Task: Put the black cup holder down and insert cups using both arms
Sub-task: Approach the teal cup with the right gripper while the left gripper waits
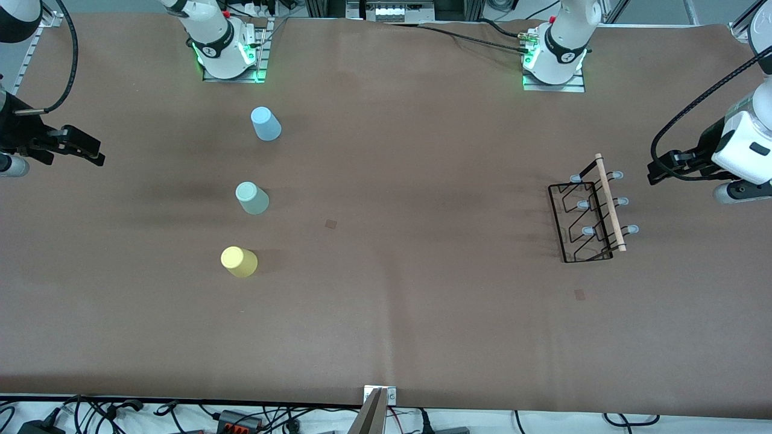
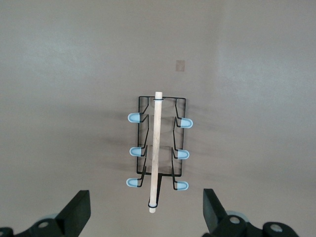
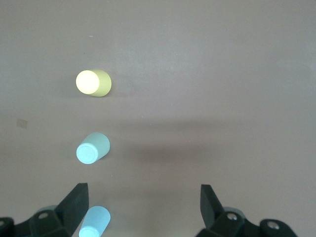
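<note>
Front view: the black cup holder stands at the left arm's end of the counter; 3 cups stand upside down toward the right arm's end.

Left wrist view: the left hand is open over the holder's stiff, light wooden rod, probably the best grasp.

Right wrist view: the right hand is open above light, likely slippery cups.

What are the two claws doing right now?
Left gripper: open, holding nothing, above the table by the black cup holder.
Right gripper: open, holding nothing, near the cups.
</note>
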{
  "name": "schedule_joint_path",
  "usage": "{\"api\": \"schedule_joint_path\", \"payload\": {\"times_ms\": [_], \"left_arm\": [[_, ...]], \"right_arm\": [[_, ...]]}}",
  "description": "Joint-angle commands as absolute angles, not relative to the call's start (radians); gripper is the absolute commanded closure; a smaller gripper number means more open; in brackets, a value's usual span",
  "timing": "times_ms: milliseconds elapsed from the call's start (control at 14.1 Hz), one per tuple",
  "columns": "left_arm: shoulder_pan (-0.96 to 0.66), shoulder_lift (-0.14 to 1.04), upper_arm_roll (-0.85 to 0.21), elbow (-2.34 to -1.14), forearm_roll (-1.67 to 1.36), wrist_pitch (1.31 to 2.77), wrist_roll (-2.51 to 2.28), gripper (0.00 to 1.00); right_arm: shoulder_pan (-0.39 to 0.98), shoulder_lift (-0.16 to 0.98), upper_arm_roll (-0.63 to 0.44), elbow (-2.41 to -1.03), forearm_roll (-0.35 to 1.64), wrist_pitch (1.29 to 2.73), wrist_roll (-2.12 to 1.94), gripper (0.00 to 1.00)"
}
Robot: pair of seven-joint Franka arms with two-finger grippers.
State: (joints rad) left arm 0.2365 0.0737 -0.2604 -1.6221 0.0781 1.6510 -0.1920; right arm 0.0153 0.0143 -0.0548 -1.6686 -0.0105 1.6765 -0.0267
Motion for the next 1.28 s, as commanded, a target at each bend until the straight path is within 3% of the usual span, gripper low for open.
{"api": "schedule_joint_path", "payload": {"times_ms": [0,498,711,1209], "left_arm": [[0.244,0.066,-0.253,-1.629,0.057,1.661,-0.179,0.0],[0.241,0.083,-0.258,-1.626,0.057,1.664,-0.166,0.0],[0.244,0.123,-0.258,-1.653,0.06,1.751,-0.155,0.0],[0.281,0.077,-0.261,-2.033,0.061,2.103,-0.106,0.0]], "right_arm": [[0.021,-0.006,-0.063,-1.677,-0.005,1.666,-0.044,0.0],[0.026,0.002,-0.061,-1.675,-0.005,1.671,-0.044,0.0],[0.025,0.0,-0.061,-1.675,-0.005,1.671,-0.044,0.0],[0.029,-0.002,-0.061,-1.684,-0.005,1.69,-0.035,0.0]]}}
